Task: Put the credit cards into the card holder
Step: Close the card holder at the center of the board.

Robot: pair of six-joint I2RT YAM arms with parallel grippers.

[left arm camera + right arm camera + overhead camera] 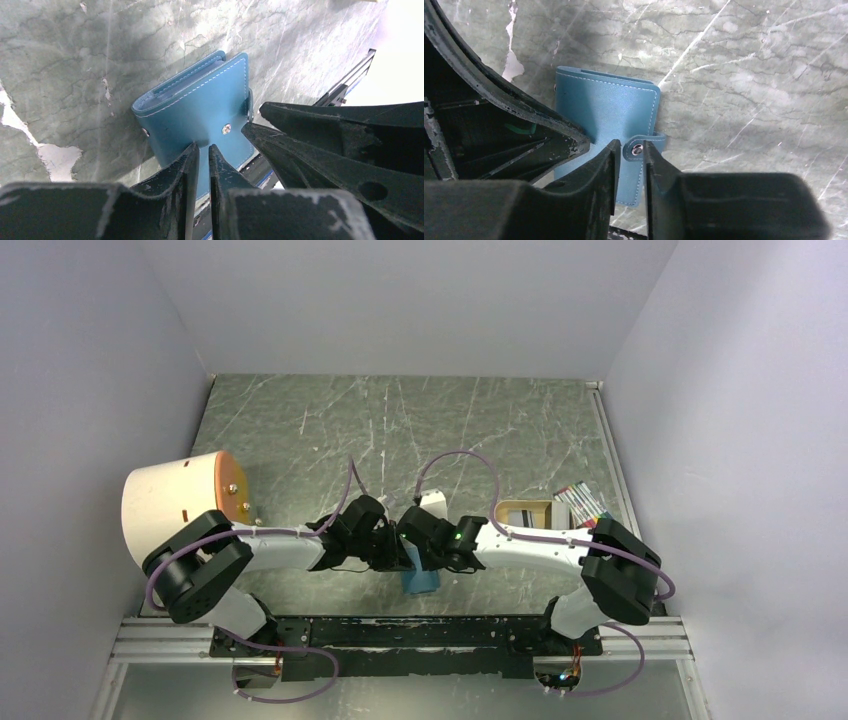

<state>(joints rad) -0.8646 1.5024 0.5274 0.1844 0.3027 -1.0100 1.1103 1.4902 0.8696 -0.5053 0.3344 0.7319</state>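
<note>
Wallet first: the card holder sits at the middle of the worktop's near edge, folded, with both arms bent in over it from either side. We cannot tell whether it rests on the marbled surface or is held just off it.

The left gripper has its 2 fingers almost together, and the lower edge of the teal cover runs into the thin slot between them, so it looks pinched there. The right gripper comes in from the opposite face. Its fingers stand a little apart with the snap tab and its metal stud between them (we cannot tell whether they actually press on the tab). The tips of the 2 grippers are just beside each other.

A small white piece that may be 1 of the credit cards shows just beyond the right wrist, partly hidden. Near the right edge, a pack of markers lies beside a tan rectangle too small to make out. A pale round tub lies on its side at the left edge.
</note>
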